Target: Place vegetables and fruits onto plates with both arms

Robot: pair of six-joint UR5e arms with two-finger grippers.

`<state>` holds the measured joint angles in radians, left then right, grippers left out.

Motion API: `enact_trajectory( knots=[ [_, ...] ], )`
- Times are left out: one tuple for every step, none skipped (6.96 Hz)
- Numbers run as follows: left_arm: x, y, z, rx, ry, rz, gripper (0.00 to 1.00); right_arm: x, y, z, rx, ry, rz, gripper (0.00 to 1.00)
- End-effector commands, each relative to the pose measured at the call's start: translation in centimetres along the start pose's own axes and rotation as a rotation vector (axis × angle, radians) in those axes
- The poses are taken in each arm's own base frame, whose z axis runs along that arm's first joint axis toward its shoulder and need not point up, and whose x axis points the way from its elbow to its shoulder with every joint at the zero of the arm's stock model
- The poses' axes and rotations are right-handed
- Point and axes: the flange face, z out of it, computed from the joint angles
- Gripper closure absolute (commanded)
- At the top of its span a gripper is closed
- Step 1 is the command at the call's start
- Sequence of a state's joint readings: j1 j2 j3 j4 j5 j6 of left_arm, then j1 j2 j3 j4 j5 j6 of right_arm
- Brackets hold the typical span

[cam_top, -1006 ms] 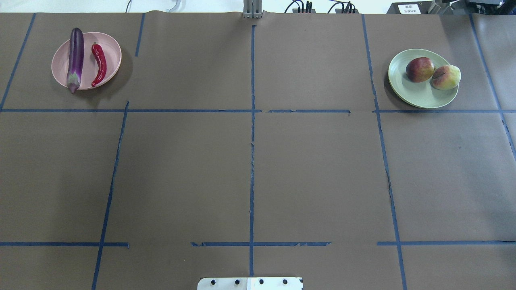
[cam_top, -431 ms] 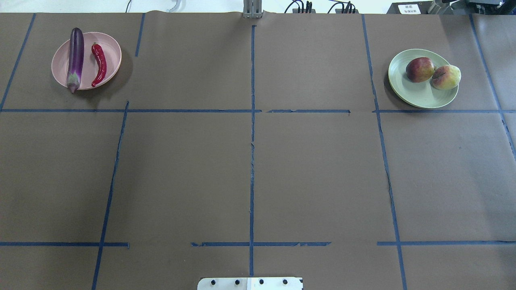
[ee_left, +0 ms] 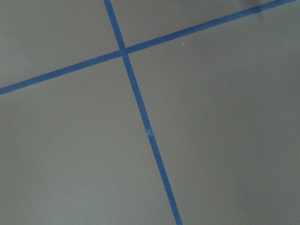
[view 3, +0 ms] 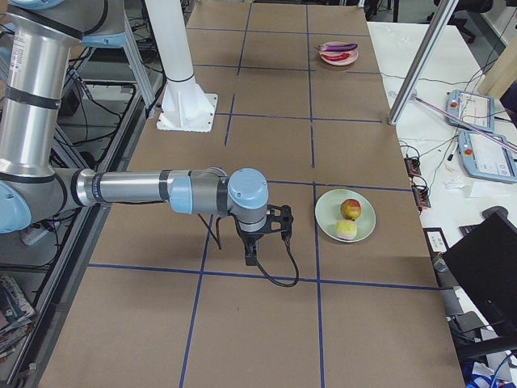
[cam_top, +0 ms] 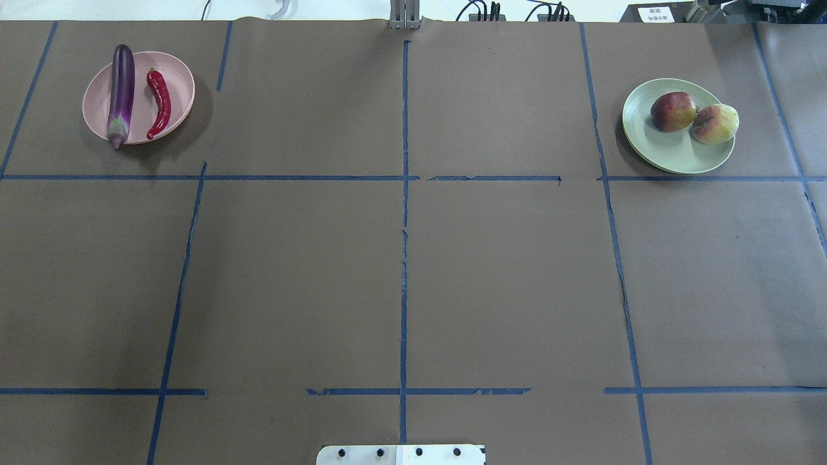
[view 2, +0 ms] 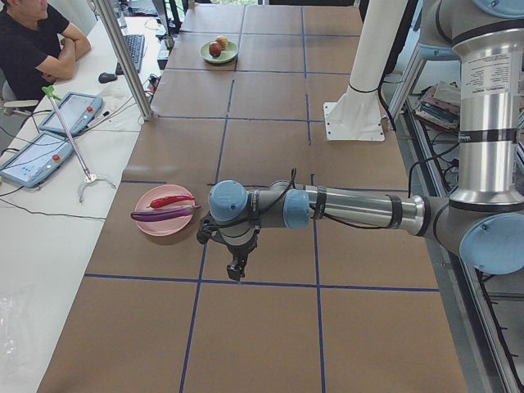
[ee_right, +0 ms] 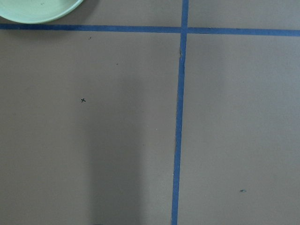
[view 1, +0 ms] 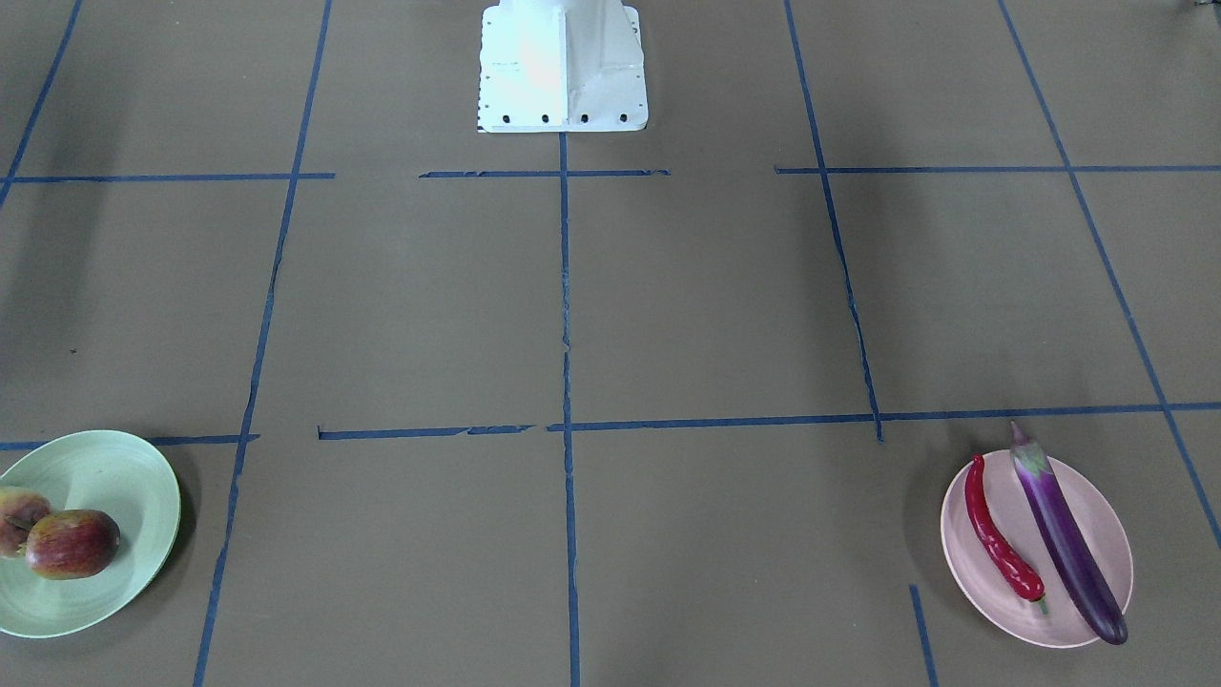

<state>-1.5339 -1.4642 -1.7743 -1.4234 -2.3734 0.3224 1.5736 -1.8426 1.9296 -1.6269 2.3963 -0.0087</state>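
Pale pink and matte, at the counter's far left corner: showing the pink plate (cam_top: 182,76), bearing the eggplant (cam_top: 121,90) and the chili pepper (cam_top: 159,103) side by side and apart, with both long axes running from the far edge toward the robot's edge and the eggplant's cap end pointing at the robot, overhanging the rim.

Pale mint, near the far right corner: showing the green plate (cam_top: 672,155), bearing the red-yellow fruit (cam_top: 672,111) and the green-yellow fruit (cam_top: 715,123), touching, with the latter at the rim on the right-edge side.

Appearing only in the two side views: the left end effector (view 2: 237,268), hanging fingers-down above bare counter, near the pink plate on its robot side; the right end effector (view 3: 250,257), hanging likewise on the robot side of the green plate. Carrying nothing visible; holding the fingers apart on both.

Judging all four items as placed, hence leaving no grasp. Turning instead on clearance: drawing each end effector back toward the robot's edge, away from its own plate, and so crossing neither eggplant nor fruit.
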Motion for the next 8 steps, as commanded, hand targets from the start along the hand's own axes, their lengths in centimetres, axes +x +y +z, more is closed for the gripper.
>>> enact_trajectory(
  knots=[
    [0.3,1.0,0.0,0.004,0.005,0.006,0.00,-1.2,-0.7,-0.7,0.014,-0.006,0.006,0.00],
    [1.0,0.4,-0.7,0.025,-0.001,0.025,0.00,-2.4,-1.1,-1.1,0.022,0.006,-0.027,0.00],
    [0.6,0.4,-0.2,0.015,-0.002,0.021,0.00,-2.6,-1.5,-1.3,0.036,0.006,-0.062,0.00],
    [0.4,0.4,0.0,0.012,0.000,0.016,0.00,-2.6,-1.4,-1.3,0.037,0.006,-0.050,0.00],
    [0.9,-0.6,-0.8,0.027,-0.005,0.031,0.00,-2.5,-1.1,-1.2,0.034,0.003,-0.037,0.00],
    [1.7,-1.1,-1.7,0.038,-0.010,0.043,0.00,-2.2,-0.9,-0.9,0.027,0.008,-0.031,0.00],
    [1.6,-1.2,-1.3,0.029,-0.007,0.042,0.00,-1.8,-0.9,-0.5,0.020,0.008,-0.028,0.00],
    [1.7,-1.3,-1.1,0.023,-0.007,0.041,0.00,-1.8,-0.8,-0.5,0.016,0.001,-0.031,0.00]
  ],
)
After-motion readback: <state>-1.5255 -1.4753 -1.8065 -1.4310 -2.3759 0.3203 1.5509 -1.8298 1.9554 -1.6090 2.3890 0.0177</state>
